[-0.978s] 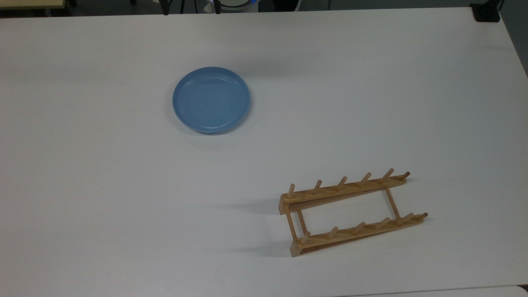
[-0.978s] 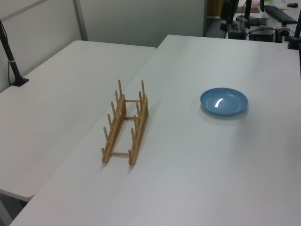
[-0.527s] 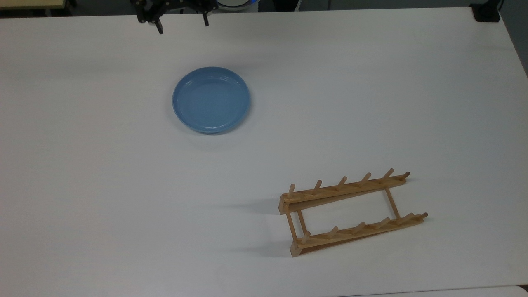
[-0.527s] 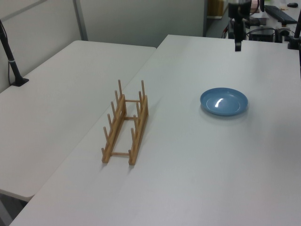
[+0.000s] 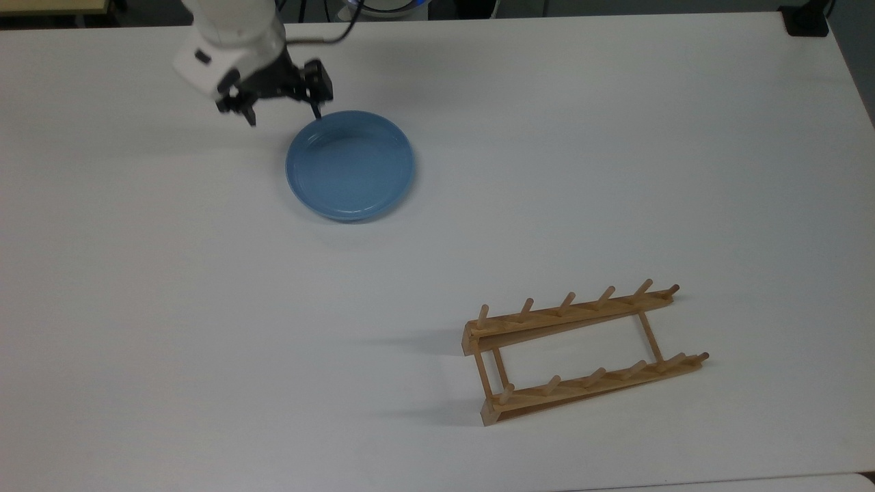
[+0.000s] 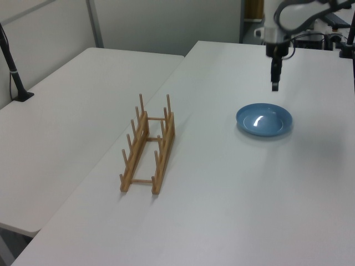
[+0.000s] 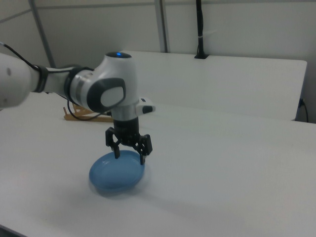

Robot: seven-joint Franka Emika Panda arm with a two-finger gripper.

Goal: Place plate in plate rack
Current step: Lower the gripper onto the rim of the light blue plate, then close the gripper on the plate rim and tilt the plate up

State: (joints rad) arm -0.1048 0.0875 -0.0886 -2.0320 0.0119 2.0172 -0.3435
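The light-blue plate [image 5: 350, 166] [image 6: 264, 119] [image 7: 117, 173] lies flat on the white table [image 5: 205, 307]. My gripper [image 5: 284, 117] [image 6: 274, 84] [image 7: 130, 157] hangs open a little above the plate's rim, at its upper-left edge in the top view. One fingertip is over the rim and the other is outside it, to the top view's left. Nothing is between the fingers. The light-wood plate rack [image 5: 567, 316] [image 6: 165, 145] stands on its own at the top view's lower right, far from the plate. In the right view a piece of the plate rack [image 7: 81, 114] shows behind the arm.
A black clamp [image 5: 805, 20] sits on the table's corner at the top view's upper right. A second white table [image 6: 66, 100] adjoins on the left view's left, with a black post [image 6: 14, 72] on it. Bare tabletop stretches between plate and rack.
The arm has come in from the top view's upper edge and dropped down toward the plate's rim, still open. Plate and rack have not moved.
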